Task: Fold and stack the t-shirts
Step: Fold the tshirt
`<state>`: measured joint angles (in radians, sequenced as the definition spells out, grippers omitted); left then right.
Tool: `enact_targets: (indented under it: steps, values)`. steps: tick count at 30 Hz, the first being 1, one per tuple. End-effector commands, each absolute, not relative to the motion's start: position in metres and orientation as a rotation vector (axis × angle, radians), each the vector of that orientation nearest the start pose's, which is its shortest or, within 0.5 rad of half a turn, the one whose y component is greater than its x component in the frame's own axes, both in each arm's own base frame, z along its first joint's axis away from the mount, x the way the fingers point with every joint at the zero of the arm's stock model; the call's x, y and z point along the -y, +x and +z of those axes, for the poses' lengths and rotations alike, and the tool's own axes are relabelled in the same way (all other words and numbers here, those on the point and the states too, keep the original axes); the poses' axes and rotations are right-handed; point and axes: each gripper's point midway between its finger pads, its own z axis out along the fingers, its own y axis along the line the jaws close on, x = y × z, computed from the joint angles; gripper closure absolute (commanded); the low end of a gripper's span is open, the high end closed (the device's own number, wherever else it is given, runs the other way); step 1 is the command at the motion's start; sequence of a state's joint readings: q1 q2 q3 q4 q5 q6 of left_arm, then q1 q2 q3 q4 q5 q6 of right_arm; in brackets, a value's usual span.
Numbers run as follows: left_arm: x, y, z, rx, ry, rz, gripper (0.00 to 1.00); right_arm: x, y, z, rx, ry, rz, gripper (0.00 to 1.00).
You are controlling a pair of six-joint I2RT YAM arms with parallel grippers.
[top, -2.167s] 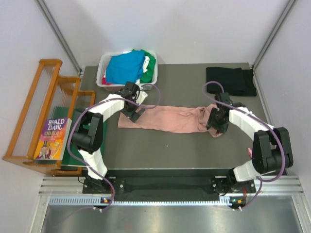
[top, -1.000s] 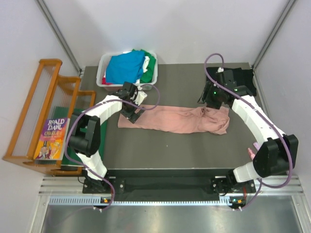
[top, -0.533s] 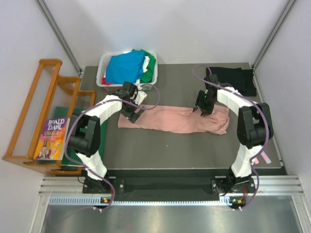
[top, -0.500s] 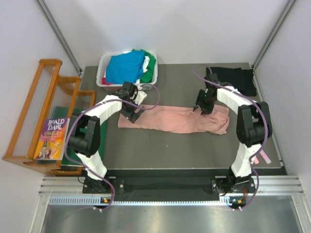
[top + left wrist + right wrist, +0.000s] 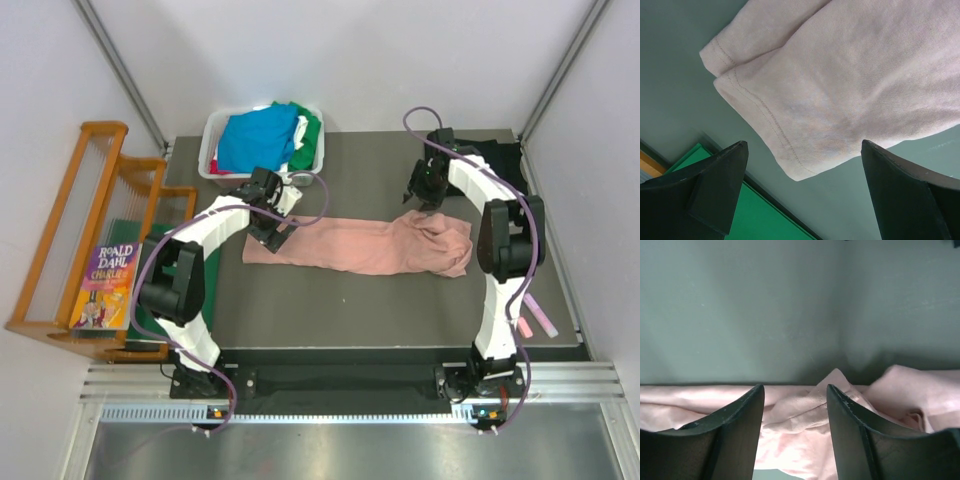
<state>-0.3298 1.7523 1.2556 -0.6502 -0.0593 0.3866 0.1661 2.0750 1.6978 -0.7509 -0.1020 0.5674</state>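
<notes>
On the table (image 5: 380, 310), a pink t-shirt (image 5: 350, 245).

Layout on the surface (image 5: 380, 300), noted from the near edge.
Stretched shirt (image 5: 350, 245) lies left to right across the middle; left end effector (image 5: 275, 232) above its left end, right end effector (image 5: 420, 196) just behind its right end. Folded shirt (image 5: 497, 172) far right corner. Bin (image 5: 212, 152) far left, heaped shirts (image 5: 255, 140) inside. Rack (image 5: 60, 230) left of surface, book (image 5: 108, 287) on it.

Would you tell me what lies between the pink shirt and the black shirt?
The right gripper, open, hangs over bare table between pink shirt and black shirt, seen in the top view.
</notes>
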Motion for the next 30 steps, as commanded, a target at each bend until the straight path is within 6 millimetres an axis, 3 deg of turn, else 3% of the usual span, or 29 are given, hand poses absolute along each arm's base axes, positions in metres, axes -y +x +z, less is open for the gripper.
enact_targets:
  steps: [1, 3, 4, 5, 6, 7, 8, 9, 10, 11, 12, 14, 15, 19, 25, 30]
  values:
    - [0.102, 0.372, 0.088, -2.499, 0.909, 0.068, 0.01, -0.104, 0.455, 0.144, -2.538, 0.402, 0.217, 0.45]
    - [0.103, 0.373, 0.088, -2.497, 0.908, 0.061, 0.01, -0.100, 0.442, 0.161, -2.512, 0.378, 0.196, 0.44]
    - [0.104, 0.373, 0.088, -2.499, 0.907, 0.057, 0.01, -0.104, 0.433, 0.182, -2.472, 0.371, 0.253, 0.44]
    - [0.105, 0.373, 0.088, -2.497, 0.909, 0.058, 0.01, -0.106, 0.425, 0.187, -2.464, 0.376, 0.288, 0.44]
    - [0.105, 0.374, 0.089, -2.496, 0.907, 0.055, 0.01, -0.106, 0.409, 0.174, -2.497, 0.385, 0.291, 0.43]
    - [0.106, 0.373, 0.088, -2.499, 0.902, 0.050, 0.01, -0.115, 0.398, 0.186, -2.471, 0.369, 0.381, 0.43]
    - [0.106, 0.373, 0.088, -2.500, 0.903, 0.048, 0.01, -0.117, 0.389, 0.183, -2.477, 0.383, 0.401, 0.43]
    - [0.106, 0.373, 0.088, -2.500, 0.901, 0.049, 0.01, -0.119, 0.368, 0.160, -2.533, 0.392, 0.400, 0.43]
    - [0.106, 0.373, 0.088, -2.496, 0.902, 0.048, 0.01, -0.124, 0.361, 0.169, -2.493, 0.378, 0.456, 0.43]
    - [0.104, 0.372, 0.085, -2.502, 0.904, 0.056, 0.01, -0.128, 0.350, 0.162, -2.505, 0.384, 0.481, 0.43]
    - [0.103, 0.372, 0.084, -2.503, 0.905, 0.064, 0.01, -0.130, 0.331, 0.142, -2.558, 0.385, 0.483, 0.43]
    - [0.101, 0.372, 0.078, -2.513, 0.910, 0.078, 0.01, -0.134, 0.313, 0.134, -2.572, 0.395, 0.518, 0.43]
    - [0.101, 0.373, 0.076, -2.516, 0.911, 0.085, 0.01, -0.131, 0.300, 0.118, -2.616, 0.412, 0.509, 0.43]
    - [0.103, 0.375, 0.070, -2.531, 0.904, 0.075, 0.01, -0.119, 0.287, 0.092, -2.672, 0.447, 0.413, 0.44]
    - [0.104, 0.377, 0.078, -2.517, 0.899, 0.069, 0.01, -0.099, 0.282, 0.083, -2.707, 0.515, 0.257, 0.44]
    - [0.102, 0.374, 0.078, -2.518, 0.905, 0.075, 0.01, -0.072, 0.280, 0.082, -2.677, 0.573, 0.106, 0.44]
